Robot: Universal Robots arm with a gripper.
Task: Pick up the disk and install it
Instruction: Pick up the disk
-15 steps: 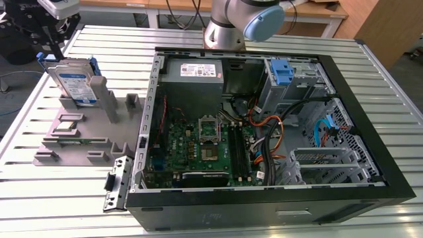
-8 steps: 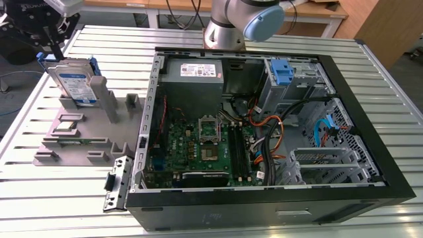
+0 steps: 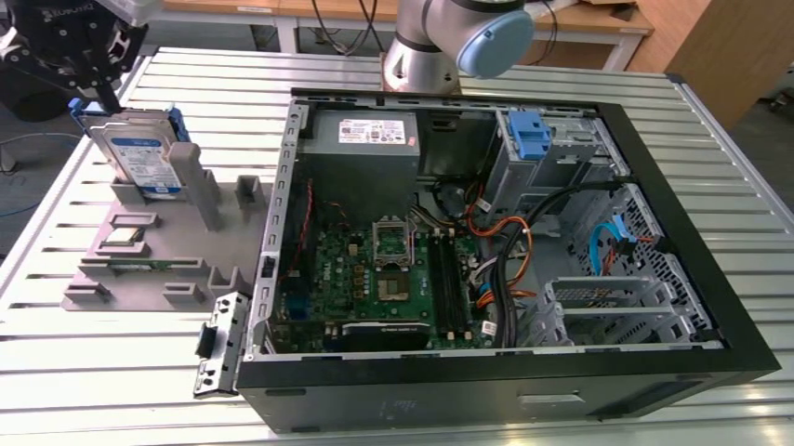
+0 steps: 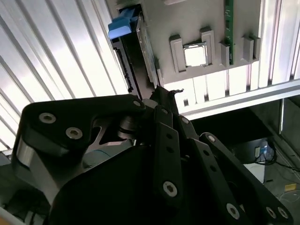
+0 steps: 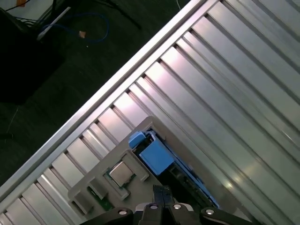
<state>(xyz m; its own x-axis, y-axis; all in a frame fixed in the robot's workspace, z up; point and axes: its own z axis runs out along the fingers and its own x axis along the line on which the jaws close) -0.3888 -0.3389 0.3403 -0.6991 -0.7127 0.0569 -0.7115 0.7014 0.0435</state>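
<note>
Gripper (image 3: 104, 96) hangs just above the flat silver-metal disk with blue side rails (image 3: 141, 153), jaws closed together, empty. Disk stands upright in the grey plastic fixture (image 3: 137, 255) on the slatted metal surface (image 3: 99, 372). Descend like that and you'd likely ram its top edge and tip it.

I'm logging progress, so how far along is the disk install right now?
Nothing looks done yet: the disk stands upright in the grey holder, outside the open computer case. Underway: the hand sits right at the disk's top edge; it isn't gripping the disk. Left: both the pickup and the install.
</note>
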